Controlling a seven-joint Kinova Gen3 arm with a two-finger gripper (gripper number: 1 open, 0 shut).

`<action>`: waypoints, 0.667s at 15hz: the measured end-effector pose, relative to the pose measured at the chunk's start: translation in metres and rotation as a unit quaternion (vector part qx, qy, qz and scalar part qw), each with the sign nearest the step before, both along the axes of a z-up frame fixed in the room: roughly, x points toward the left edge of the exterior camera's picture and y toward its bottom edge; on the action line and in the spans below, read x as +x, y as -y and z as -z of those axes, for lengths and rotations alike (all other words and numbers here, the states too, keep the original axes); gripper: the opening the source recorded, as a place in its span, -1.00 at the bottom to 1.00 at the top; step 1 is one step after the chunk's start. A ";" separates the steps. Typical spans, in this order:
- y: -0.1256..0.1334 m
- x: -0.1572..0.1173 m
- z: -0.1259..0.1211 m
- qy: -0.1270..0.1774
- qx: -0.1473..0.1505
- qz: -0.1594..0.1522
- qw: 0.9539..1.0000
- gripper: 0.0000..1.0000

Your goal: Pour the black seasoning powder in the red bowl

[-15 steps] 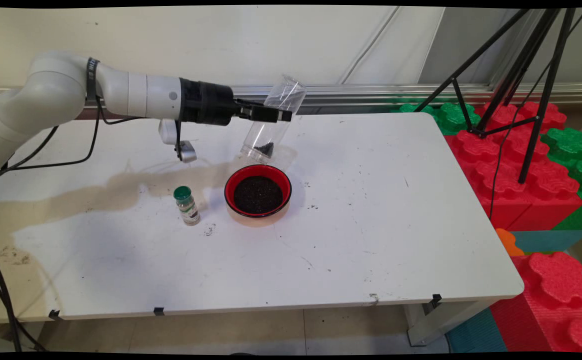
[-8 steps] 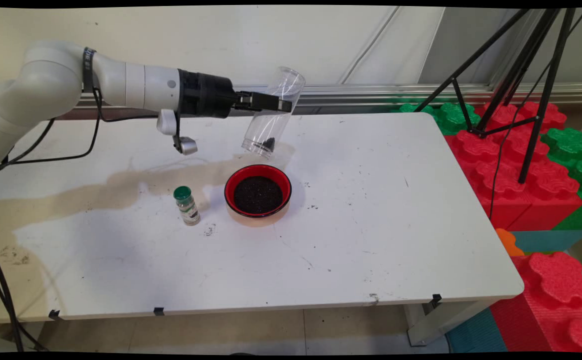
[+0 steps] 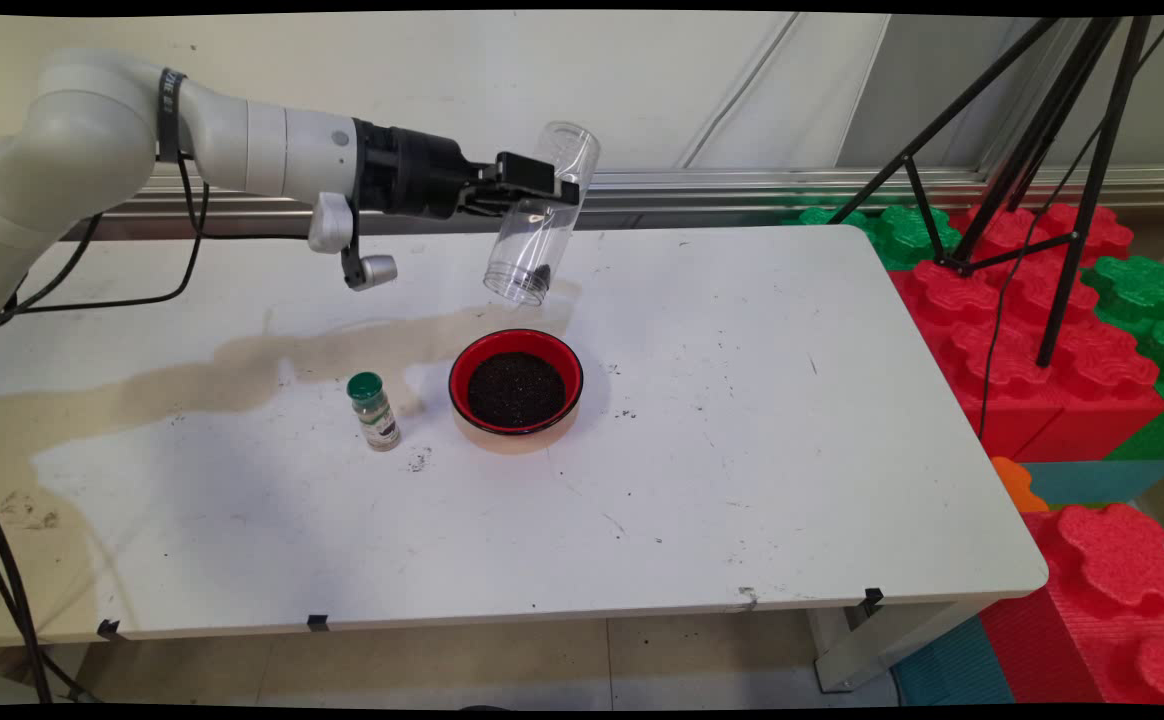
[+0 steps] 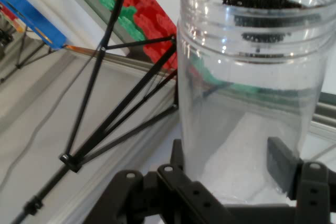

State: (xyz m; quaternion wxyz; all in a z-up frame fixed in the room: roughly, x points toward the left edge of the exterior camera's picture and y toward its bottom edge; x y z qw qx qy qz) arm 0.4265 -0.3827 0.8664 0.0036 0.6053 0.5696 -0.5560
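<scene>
My gripper [image 3: 540, 190] is shut on a clear plastic jar [image 3: 542, 215], held in the air above the table's far side. The jar is tilted with its open mouth pointing down toward the table. A few dark grains cling near the mouth. In the hand view the jar [image 4: 247, 87] fills the right half between my fingers [image 4: 281, 163], with dark grains at its rim. Below and slightly nearer stands a red bowl [image 3: 515, 385] filled with dark grains. A small spice bottle with a green cap [image 3: 373, 410] stands upright left of the bowl.
The white table [image 3: 742, 450] carries a brownish shadow on its left part and scattered dark grains around the bowl. A black tripod [image 3: 1032, 150] and red and green foam blocks [image 3: 1062, 330] stand to the right of the table.
The gripper has risen with the jar and moved slightly away from the bowl; the jar has turned a little. The bowl and the spice bottle have stayed in place.
</scene>
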 end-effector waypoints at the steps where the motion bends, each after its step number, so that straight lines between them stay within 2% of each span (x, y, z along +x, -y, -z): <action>1: 0.002 0.001 -0.002 -0.007 0.012 -0.008 1.000 -1.00; 6: 0.007 0.005 -0.009 -0.033 0.055 -0.035 0.997 -1.00; 10: 0.011 0.007 -0.015 -0.061 0.099 -0.062 0.991 -1.00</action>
